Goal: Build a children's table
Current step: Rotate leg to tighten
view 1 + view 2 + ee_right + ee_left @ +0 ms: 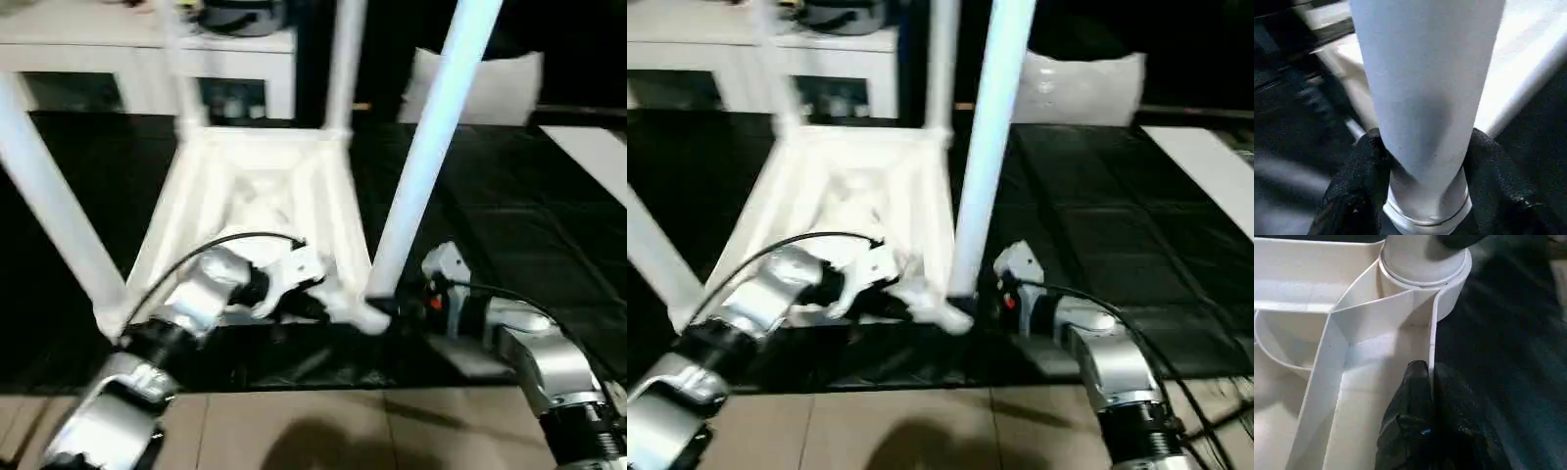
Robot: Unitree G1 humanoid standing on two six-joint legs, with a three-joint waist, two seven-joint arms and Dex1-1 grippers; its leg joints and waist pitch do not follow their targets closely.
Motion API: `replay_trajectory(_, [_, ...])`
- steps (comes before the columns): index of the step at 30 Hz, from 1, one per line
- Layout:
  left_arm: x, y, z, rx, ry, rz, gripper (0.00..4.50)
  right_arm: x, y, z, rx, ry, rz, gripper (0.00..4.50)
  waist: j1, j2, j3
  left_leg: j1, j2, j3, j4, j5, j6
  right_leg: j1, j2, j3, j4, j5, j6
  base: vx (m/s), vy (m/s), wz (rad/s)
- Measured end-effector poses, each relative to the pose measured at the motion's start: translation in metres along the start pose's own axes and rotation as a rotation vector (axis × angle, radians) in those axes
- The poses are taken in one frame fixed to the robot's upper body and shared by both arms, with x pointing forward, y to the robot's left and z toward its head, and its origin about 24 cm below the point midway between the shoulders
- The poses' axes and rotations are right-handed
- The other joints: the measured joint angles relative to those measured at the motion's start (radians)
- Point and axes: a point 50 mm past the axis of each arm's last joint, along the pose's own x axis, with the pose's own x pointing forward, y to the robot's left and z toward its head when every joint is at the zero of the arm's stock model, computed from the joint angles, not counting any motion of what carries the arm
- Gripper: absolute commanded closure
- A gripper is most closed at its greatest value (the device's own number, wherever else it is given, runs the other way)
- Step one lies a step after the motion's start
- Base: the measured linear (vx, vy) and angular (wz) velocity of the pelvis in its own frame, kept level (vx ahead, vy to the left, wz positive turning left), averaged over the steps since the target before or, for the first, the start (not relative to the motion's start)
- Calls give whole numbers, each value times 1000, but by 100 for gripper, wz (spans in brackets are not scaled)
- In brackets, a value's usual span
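Observation:
The children's table (pixel 257 186) lies upside down on a black mat, ribbed underside up. Its white legs stand in the corner sockets and point upward. My left gripper (pixel 315 294) is shut on the table's near rim beside the near right corner. In the left wrist view its black fingers (pixel 1411 396) pinch that thin rim wall just below the socket (pixel 1422 269). At the base of the near right leg (pixel 431 137) my right gripper (pixel 392 305) is shut, one pad on each side of the tube (pixel 1422 98).
White cabinets (pixel 98 59) with glass doors run along the back. A white bag (pixel 509 88) sits at the back right and a flat pale panel (pixel 598 157) lies at the right edge. Tan floor tiles (pixel 343 431) border the mat in front.

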Motion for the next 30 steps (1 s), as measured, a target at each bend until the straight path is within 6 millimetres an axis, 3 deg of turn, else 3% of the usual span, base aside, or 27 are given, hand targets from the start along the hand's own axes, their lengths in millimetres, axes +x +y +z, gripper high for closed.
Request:
replay_trajectory(1, [3, 1, 1, -22, -7, 26, 450, 3, 0, 0, 7, -4, -54, 258, -12, 0, 0, -1, 0, 0, 1, -1, 0, 2, -1, 1, 0, 0, 1, 0, 0, 0])
replay_trajectory(3, [9, 3, 5, -40, -11, 64, 450, 7, -1, 2, 15, -5, -137, 259, -15, 0, 0, 5, -3, 2, 1, -1, 0, 2, -3, 2, 2, 1, 1, 0, 0, 0])
replay_trajectory(8, [24, 7, 16, -65, -38, 181, 450, 23, -3, 10, 84, -23, -382, 259, -21, 3, -1, 0, -9, 2, -7, 0, 1, -3, -8, 1, 2, 3, 2, 0, 0, 0])
replay_trajectory(9, [25, 7, 18, -58, -44, 186, 450, 23, -3, 11, 100, -36, -403, 189, -21, 3, -1, 0, -11, 2, -7, -1, 2, -3, -10, 1, 3, 8, 1, 0, 0, 0])
replay_trajectory(13, [26, 6, 22, -22, -73, 178, 450, 19, -2, 13, 84, -68, -419, 168, -14, 3, -1, -9, -16, 4, -12, -2, 8, -16, -15, 5, 13, 8, -2, 26, -1, 2])
replay_trajectory(16, [24, 5, 23, 33, -108, 156, 450, 13, 2, 13, 34, -89, -429, 141, -6, 1, -2, -21, -22, 4, -5, -4, 9, -40, -24, 11, 48, -9, -8, 0, 0, 0])
replay_trajectory(18, [24, 3, 23, 52, -118, 153, 450, 8, 4, 11, -25, -79, -437, 122, 1, 0, -1, -22, -27, 5, -5, -5, 10, -47, -30, 11, 64, -20, -11, 0, 0, 0])
replay_trajectory(20, [23, 2, 22, 63, -120, 154, 450, 3, 7, 7, -41, -79, -433, 105, 13, 0, -1, -21, -26, 5, -5, -4, 10, -47, -30, 10, 67, -22, -12, 0, 0, 0])
replay_trajectory(24, [23, 2, 21, 73, -131, 167, 450, -12, 13, -4, -76, -80, -397, 61, 16, 1, -1, -20, -26, 5, -6, -4, 9, -47, -29, 10, 67, -24, -6, 0, 0, 0])
replay_trajectory(25, [22, 1, 21, 72, -138, 169, 450, -17, 15, -3, -99, -90, -378, 61, 16, 2, 0, -19, -26, 5, -6, -4, 9, -47, -29, 11, 66, -23, -6, 0, 0, 0])
replay_trajectory(27, [20, 0, 20, 71, -153, 174, 397, -26, 17, 4, -127, -116, -349, 41, 15, 2, -1, -18, -26, 5, -6, -4, 9, -45, -29, 11, 65, -22, -5, 0, 0, 0])
replay_trajectory(30, [15, -3, 30, 44, -290, 176, 393, -34, 26, 18, -138, -179, -267, 16, 19, -3, 0, -17, -26, 4, -6, -4, 8, -43, -29, 10, 62, -22, -4, 0, 0, 0])
